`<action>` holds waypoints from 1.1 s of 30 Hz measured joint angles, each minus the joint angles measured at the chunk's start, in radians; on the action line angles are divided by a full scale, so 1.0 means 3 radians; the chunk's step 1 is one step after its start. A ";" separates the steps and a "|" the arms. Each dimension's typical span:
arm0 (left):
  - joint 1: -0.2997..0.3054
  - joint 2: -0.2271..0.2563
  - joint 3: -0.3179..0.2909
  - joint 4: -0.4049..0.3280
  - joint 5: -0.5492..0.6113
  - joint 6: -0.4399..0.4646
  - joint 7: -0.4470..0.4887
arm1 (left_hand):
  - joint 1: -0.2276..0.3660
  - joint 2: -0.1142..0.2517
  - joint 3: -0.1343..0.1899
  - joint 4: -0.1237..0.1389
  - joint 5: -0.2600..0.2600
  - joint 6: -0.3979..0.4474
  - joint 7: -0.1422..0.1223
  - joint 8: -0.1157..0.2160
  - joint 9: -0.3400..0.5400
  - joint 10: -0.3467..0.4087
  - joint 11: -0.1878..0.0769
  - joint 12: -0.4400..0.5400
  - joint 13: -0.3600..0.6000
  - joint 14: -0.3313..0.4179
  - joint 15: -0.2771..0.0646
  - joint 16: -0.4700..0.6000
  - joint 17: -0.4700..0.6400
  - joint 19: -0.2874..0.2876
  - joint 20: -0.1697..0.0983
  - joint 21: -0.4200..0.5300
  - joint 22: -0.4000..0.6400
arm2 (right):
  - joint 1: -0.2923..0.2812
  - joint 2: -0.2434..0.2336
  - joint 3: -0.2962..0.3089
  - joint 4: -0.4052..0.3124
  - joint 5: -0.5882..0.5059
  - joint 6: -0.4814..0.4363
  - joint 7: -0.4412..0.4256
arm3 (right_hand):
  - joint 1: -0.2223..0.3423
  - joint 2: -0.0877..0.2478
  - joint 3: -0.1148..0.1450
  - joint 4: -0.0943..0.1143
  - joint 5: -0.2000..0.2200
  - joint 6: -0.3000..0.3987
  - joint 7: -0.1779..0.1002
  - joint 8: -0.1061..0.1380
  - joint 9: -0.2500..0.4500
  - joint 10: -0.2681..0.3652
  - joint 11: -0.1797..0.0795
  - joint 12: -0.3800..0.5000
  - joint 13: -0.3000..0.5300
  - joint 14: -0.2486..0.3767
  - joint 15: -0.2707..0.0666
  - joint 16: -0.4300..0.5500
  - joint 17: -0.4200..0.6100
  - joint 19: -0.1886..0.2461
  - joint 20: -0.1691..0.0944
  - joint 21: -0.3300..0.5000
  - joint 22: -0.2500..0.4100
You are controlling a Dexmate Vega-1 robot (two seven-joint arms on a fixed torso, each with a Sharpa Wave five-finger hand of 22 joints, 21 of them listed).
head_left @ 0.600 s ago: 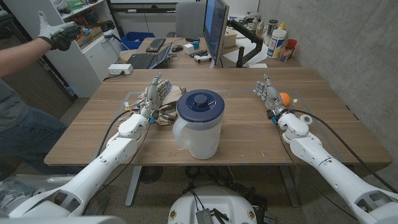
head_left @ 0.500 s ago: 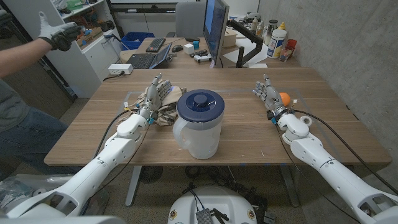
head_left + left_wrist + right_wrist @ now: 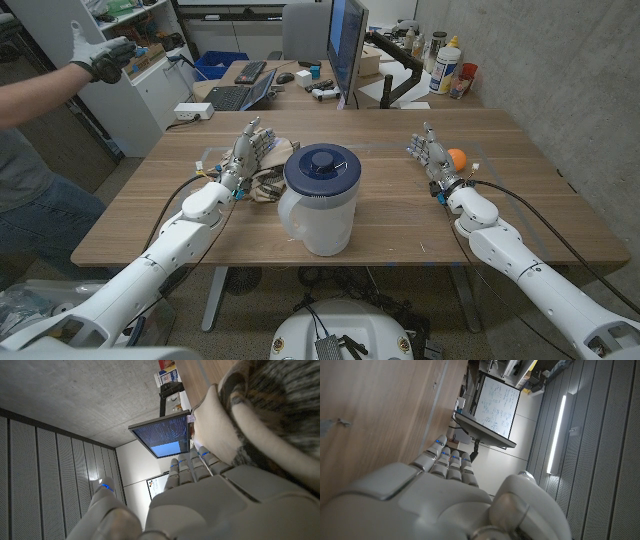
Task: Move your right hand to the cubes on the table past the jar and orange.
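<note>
A clear jar (image 3: pixel 318 205) with a blue lid stands mid-table. The orange (image 3: pixel 457 158) lies at the right, just beside my right hand (image 3: pixel 431 155), which stands with fingers stretched out and apart, holding nothing. In the right wrist view that hand (image 3: pixel 450 500) reaches along the wooden table (image 3: pixel 375 415). Small white and blue cubes (image 3: pixel 308 74) sit on the far desk behind the table. My left hand (image 3: pixel 250 152) is open left of the jar, beside a striped tan bundle (image 3: pixel 266 183); in the left wrist view the hand (image 3: pixel 200 505) lies against that bundle (image 3: pixel 270 405).
A person's gloved hand (image 3: pixel 98 50) and bare forearm reach in at the far left. Behind the table stand a monitor (image 3: pixel 347 45), a laptop (image 3: pixel 240 95), a keyboard and bottles (image 3: pixel 445 65). A concrete wall runs along the right side.
My right forearm has shifted slightly while the hand stays beside the orange. The left arm has shifted a little. The person's gloved hand has moved slightly.
</note>
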 measured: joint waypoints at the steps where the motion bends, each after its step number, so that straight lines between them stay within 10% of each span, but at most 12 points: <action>1: -0.0011 0.0005 0.0008 -0.0015 0.0013 0.0022 0.0013 | 0.0000 0.0000 0.0000 0.0000 0.0000 0.0010 0.0008 0.0000 0.0000 0.0000 0.0000 0.0003 0.0000 0.0005 -0.0005 0.0000 0.0000 0.0000 0.0000 0.0000 0.0000 | 0.0012 0.0000 0.0001 0.0022 0.0006 0.0009 0.0023 | 0.0000 0.0000 0.0000 0.0000 0.0000 0.0005 0.0005 0.0000 0.0000 0.0000 0.0000 0.0000 0.0000 0.0003 -0.0003 0.0000 0.0000 0.0000 0.0000 0.0000 0.0000; 33: -0.0409 -0.0037 0.0217 -0.0077 0.0239 0.0429 0.0127 | 0.0062 0.0036 -0.0029 -0.0028 0.0052 0.0029 0.0004 0.0013 -0.0001 0.0036 0.0000 0.0003 -0.0001 0.0005 -0.0005 0.0000 -0.0001 0.0025 0.0001 -0.0052 -0.0001 | 0.0110 -0.0050 0.0021 0.0263 -0.0024 0.0357 0.0384 | 0.0184 0.0088 0.0033 -0.0088 0.0024 0.0060 0.0012 0.0000 -0.0001 0.0217 -0.0014 0.0052 -0.0001 0.0137 -0.0018 0.0026 -0.0001 0.0030 0.0031 0.0000 -0.0001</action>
